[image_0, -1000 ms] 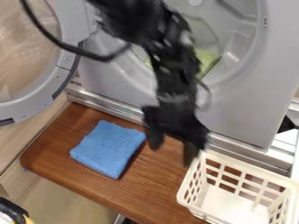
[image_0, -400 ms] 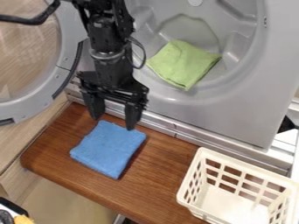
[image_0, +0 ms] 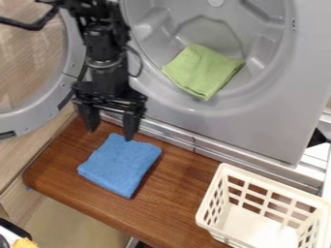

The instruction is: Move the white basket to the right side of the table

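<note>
The round grey door (image_0: 40, 116) stands open at the left, its rim beside the table's (image_0: 61, 191) rounded left end. The black gripper (image_0: 111, 127) hangs just above the table's back edge, fingers spread wide with nothing between them. Just in front lies the folded blue cloth (image_0: 119, 164); brown wood separates it from the white basket (image_0: 219, 193), upright at the table's right end. The green cloth (image_0: 203, 71) lies in the drum (image_0: 259, 80).
</note>
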`<control>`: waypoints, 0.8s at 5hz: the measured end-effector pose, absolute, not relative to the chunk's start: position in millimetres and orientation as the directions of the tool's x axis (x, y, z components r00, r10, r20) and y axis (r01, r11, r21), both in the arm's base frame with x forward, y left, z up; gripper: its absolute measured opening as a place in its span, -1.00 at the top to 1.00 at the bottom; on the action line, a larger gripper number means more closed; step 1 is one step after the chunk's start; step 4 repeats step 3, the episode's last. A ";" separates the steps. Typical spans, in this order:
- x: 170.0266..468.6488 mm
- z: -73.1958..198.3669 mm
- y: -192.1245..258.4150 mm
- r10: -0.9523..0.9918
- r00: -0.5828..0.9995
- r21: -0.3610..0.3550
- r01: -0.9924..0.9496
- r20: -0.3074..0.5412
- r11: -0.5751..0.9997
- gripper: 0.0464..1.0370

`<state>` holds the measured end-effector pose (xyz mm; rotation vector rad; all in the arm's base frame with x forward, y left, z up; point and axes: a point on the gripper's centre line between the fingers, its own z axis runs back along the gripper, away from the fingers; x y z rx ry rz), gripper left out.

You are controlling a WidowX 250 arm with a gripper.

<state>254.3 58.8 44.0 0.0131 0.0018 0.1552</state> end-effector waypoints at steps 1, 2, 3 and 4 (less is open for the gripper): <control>246.6 34.7 66.7 0.172 0.985 0.053 -0.172 0.010 0.984 -0.93; 229.8 23.7 76.6 0.192 0.981 0.085 -0.193 0.019 0.977 -0.93; 212.2 25.1 80.6 0.194 0.980 0.107 -0.198 0.043 0.974 -0.93; 212.2 25.1 80.6 0.194 0.980 0.107 -0.198 0.043 0.974 -0.93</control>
